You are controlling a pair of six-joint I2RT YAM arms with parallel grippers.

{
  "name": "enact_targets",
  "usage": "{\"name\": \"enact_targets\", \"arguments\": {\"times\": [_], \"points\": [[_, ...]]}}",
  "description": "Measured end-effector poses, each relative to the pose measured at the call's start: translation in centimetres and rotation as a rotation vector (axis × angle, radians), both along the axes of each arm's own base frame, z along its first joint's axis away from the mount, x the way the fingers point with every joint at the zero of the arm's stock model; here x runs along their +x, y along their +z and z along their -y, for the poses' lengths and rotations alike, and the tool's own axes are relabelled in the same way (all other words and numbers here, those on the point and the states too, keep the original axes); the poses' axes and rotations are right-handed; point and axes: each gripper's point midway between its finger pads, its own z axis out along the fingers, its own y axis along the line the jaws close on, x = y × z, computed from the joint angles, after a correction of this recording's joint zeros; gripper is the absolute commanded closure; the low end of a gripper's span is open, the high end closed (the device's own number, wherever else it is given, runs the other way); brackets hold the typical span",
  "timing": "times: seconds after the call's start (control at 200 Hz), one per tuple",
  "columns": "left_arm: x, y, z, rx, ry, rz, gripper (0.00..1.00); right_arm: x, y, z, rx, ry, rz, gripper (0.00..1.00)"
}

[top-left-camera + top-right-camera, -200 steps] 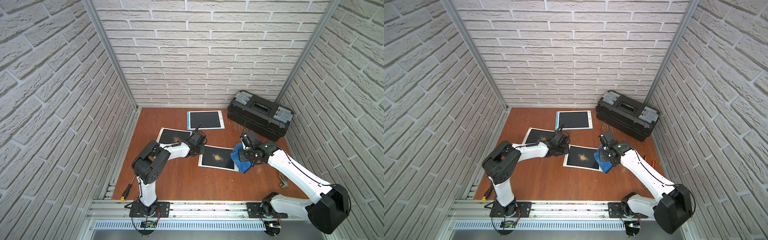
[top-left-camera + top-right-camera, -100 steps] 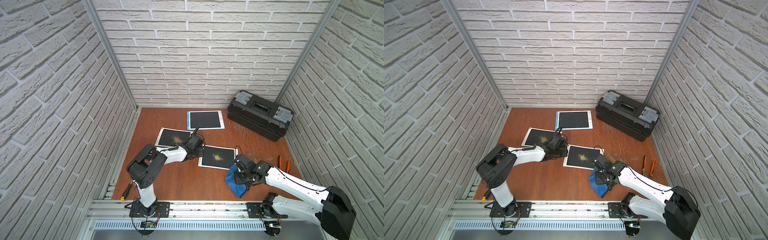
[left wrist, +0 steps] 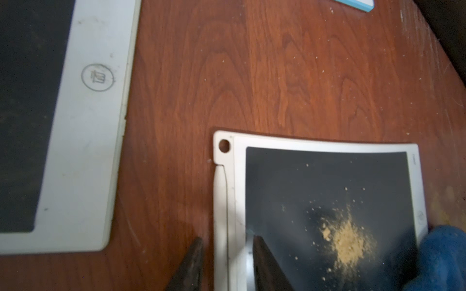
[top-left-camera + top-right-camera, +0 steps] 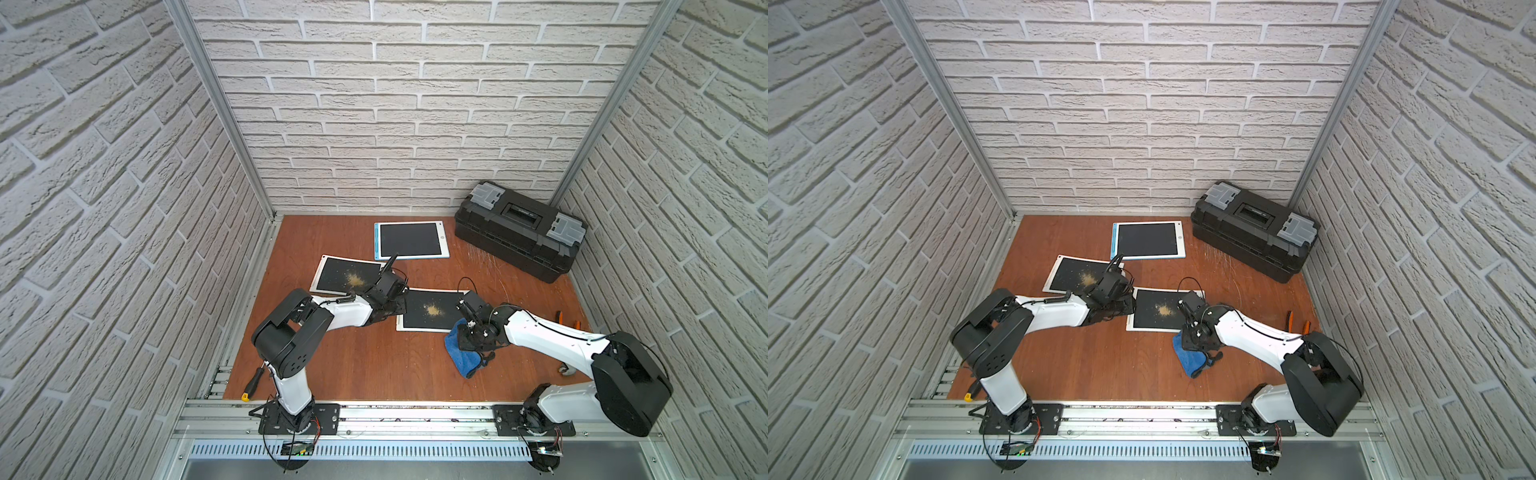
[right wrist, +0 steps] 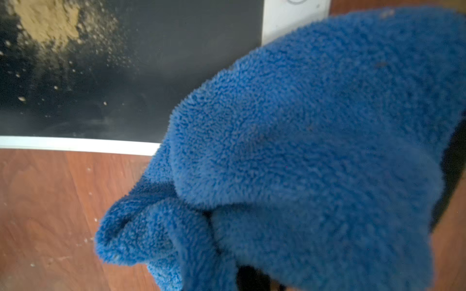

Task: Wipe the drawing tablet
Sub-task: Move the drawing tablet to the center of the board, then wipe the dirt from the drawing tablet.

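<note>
Now my left gripper [image 3: 227, 240] stands narrowly parted, straddling the left edge of the dusty drawing tablet [image 4: 432, 309] in the middle of the worktop [image 4: 353, 365]. My right gripper [image 4: 473, 332] clamps the blue cloth [image 5: 302, 151] at the tablet's near right corner.

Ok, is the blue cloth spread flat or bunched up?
Bunched up: the blue cloth shows rounded folds in the right wrist view, a crumpled lump by the nearer dusty tablet in both top views.
</note>
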Motion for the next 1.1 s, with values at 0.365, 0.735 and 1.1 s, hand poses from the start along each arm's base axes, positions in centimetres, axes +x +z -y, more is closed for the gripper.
{"name": "enact_targets", "arguments": {"times": [0.365, 0.735, 1.1], "points": [[0.2, 0.0, 0.1, 0.010, -0.009, 0.000, 0.67, 3.5, 2.6, -0.4, 0.020, 0.008, 0.082, 0.97], [2.5, 0.2, 2.0, 0.071, -0.075, -0.003, 0.73, 8.2, 11.2, -1.6, 0.000, 0.094, 0.263, 0.97], [2.4, -0.2, 1.9, 0.122, -0.084, -0.027, 0.75, 12.6, 5.6, -5.7, 0.004, 0.103, 0.116, 0.97]]}}
